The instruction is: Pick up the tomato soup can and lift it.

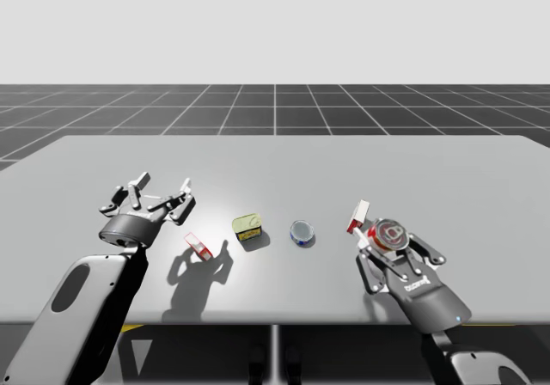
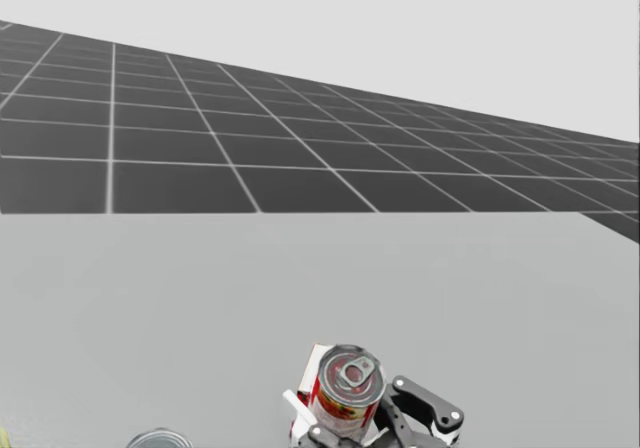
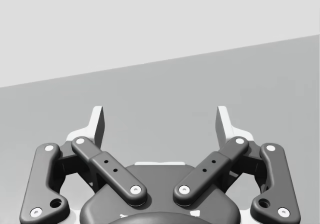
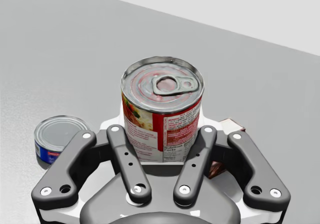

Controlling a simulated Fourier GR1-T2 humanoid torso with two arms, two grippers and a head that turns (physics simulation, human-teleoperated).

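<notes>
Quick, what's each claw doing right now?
My left claw: open, holding nothing.
My right claw: shut on the red-and-white can.

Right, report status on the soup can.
Left gripper open, empty. Right gripper shut on upright red-and-white tomato soup can. Small red-and-white box close beside it.

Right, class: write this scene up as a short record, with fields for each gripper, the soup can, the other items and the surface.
left gripper: open, holding nothing
right gripper: shut on the tomato soup can
tomato soup can: upright, pull-tab end up
next to that can: flat blue can; red and white box
nearer the left gripper: olive tin; second red and white box
surface: grey table
</notes>
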